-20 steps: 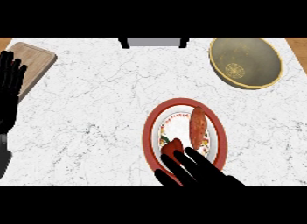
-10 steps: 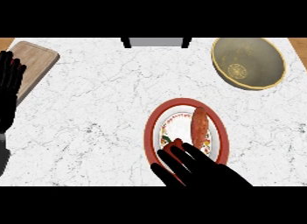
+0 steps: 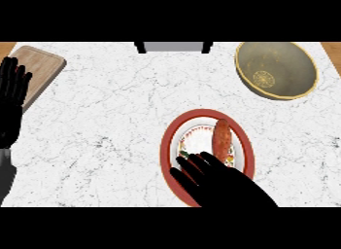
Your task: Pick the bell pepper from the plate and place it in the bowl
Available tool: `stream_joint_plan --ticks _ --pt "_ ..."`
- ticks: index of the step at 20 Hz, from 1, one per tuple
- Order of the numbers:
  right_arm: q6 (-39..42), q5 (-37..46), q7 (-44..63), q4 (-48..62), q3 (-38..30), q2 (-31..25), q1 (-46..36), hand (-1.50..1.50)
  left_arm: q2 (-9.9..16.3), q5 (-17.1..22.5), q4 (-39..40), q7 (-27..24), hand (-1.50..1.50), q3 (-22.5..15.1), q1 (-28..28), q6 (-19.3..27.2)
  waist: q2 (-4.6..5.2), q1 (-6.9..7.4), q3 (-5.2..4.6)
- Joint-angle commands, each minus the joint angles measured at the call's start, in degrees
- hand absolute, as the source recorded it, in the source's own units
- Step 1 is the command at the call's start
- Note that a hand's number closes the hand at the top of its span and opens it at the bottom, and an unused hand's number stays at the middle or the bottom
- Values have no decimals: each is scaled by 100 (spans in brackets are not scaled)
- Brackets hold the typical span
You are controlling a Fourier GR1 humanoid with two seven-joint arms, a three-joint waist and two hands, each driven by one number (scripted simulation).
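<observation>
Withdrawn, open right hand point(image 3: 223, 182) holds nothing — sweet potato point(image 3: 222, 137) lies lengthwise, near-to-far.

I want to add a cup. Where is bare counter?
Bare marble lies between the cutting board and the plate, and between plate and bowl. It is crowded where the right robot hand covers the plate's near side.

Kitchen, by the look: white marble-pattern counter point(image 3: 115, 126) w/ wooden cutting board point(image 3: 40, 73) at left edge, red-rimmed plate point(image 3: 174, 146) w/ food on it, and olive bowl point(image 3: 277, 70) at far right corner.
</observation>
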Motion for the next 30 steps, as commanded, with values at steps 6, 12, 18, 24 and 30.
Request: stream_joint_plan --ticks 6,12,18,24,30 --pt "-277 889 -1428 1260 -469 34 135 -150 -153 -164 279 -135 0 310 3 -360 9 2 1" --pt "-316 1326 -1652 1085 -406 440 523 -150 -280 -404 -226 440 0 391 -128 -190 -2 -6 1" --pt "-745 1834 -2526 2240 -431 783 289 -150 -240 -354 -444 677 0 573 -88 -446 3 23 2" --pt "-629 2129 -3113 2925 -793 732 36 -150 -419 -506 -182 361 0 660 -4 -632 7 24 1" --pt "-885 2740 -3156 2939 -467 985 561 -150 -488 -713 -249 527 0 783 -62 -607 2 5 1"
